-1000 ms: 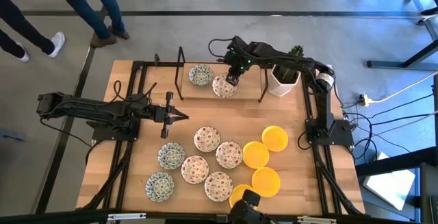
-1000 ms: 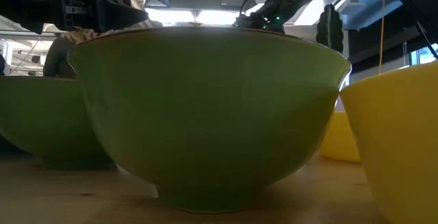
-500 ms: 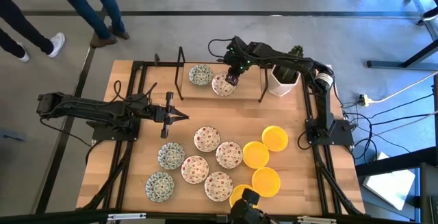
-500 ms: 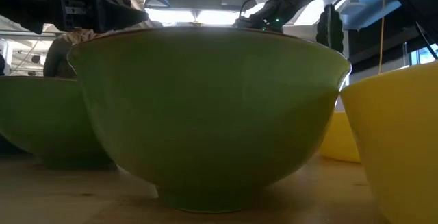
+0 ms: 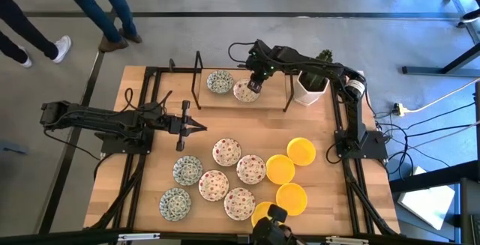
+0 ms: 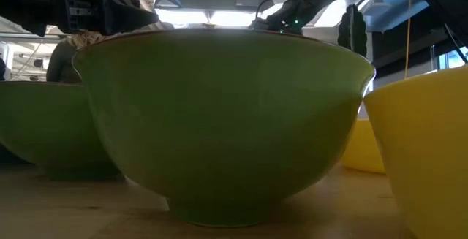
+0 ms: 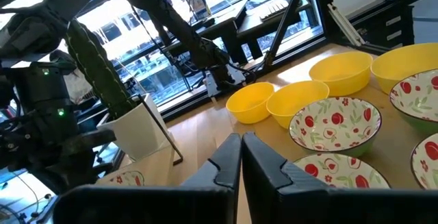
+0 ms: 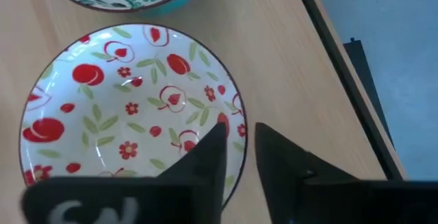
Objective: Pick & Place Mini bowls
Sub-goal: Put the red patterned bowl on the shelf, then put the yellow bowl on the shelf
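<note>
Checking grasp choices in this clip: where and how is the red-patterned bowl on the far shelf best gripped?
Grip the red-patterned bowl by its thin rim, from above, one finger inside and one outside. It sits upright and shallow, with a green-blue bowl close beside it. The rim facing the shelf edge, where the right gripper straddles it, looks clearest.

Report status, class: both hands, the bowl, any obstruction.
Right hand open astride red-patterned bowl rim on raised shelf. Left hand shut, idle mid-table. Green-patterned bowl alongside; nothing blocking.
</note>
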Controlling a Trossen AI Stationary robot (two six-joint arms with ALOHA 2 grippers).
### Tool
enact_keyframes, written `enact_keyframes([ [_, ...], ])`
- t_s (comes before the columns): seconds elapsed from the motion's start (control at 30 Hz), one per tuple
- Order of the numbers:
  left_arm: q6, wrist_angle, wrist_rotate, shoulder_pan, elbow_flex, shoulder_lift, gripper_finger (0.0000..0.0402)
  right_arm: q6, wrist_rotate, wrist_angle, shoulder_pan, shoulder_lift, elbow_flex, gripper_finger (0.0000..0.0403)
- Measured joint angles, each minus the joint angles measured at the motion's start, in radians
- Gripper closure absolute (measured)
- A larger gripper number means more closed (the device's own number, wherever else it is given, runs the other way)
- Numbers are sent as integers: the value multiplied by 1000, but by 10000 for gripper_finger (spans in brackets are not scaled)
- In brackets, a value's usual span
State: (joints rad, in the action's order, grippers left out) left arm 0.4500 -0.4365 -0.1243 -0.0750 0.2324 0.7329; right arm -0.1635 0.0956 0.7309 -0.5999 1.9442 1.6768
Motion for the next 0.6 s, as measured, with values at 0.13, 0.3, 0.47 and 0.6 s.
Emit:
enact_keyframes([
  [0.13, 0, 0, 0, 0, 0, 0, 393, -7, -20, -11, 0, 0, 0, 287],
  [0.3, 0, 0, 0, 0, 0, 0, 395, -29, -27, -17, 0, -3, 37, 256],
  [0.47, 0, 0, 0, 0, 0, 0, 393, -29, -25, 101, 0, -6, 178, 244],
  [0.6, 0, 2, 0, 0, 0, 0, 396, -29, 13, 277, 12, -7, 325, 243],
])
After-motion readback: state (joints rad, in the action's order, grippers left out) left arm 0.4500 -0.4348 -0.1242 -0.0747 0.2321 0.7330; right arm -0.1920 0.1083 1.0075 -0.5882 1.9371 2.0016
